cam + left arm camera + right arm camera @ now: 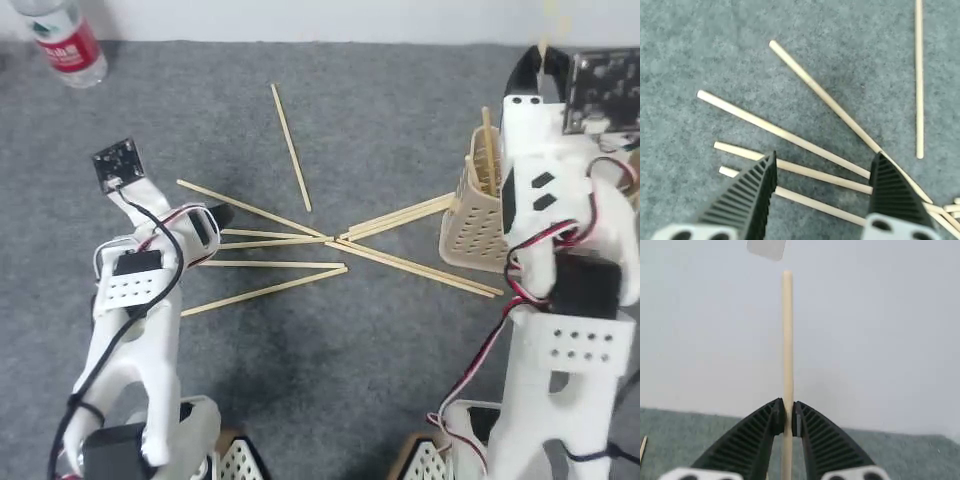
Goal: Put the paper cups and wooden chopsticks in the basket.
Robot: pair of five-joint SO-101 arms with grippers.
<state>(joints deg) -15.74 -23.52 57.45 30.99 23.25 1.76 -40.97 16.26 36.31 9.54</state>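
— Chopsticks (272, 264), position at this mark?
— Most lay loose on the grey mat (380, 120), fanned out, with their inner ends meeting near the middle of the table. One lone chopstick (291, 148) lay apart from the fan, on its far side. A few standing sticks (488, 150) rose out of the basket (478, 228).
— Basket location?
— On the mat at the right-hand end of the fan, beside the right arm. Several sticks of the fan ran up to its base; contact could not be confirmed.
— Right gripper (788, 419)?
— Clamped on a single chopstick (787, 335), pinched between both fingers. The stick stood upright, crosswise to the gripper, part of it rising above the fingertips. In the high view the gripper was raised at the basket's far side. Its wrist view had the pale wall behind the stick.
— Left gripper (826, 156)?
— Jaws spread wide, nothing held. It hung over the left-hand ends of the fan, and in its wrist view two sticks crossed the gap between the fingers. Whether the fingertips touched the mat could not be told.
— Anything else logged?
— A plastic bottle (65, 42) with a red label stood at the far left corner of the mat, well apart from the sticks.
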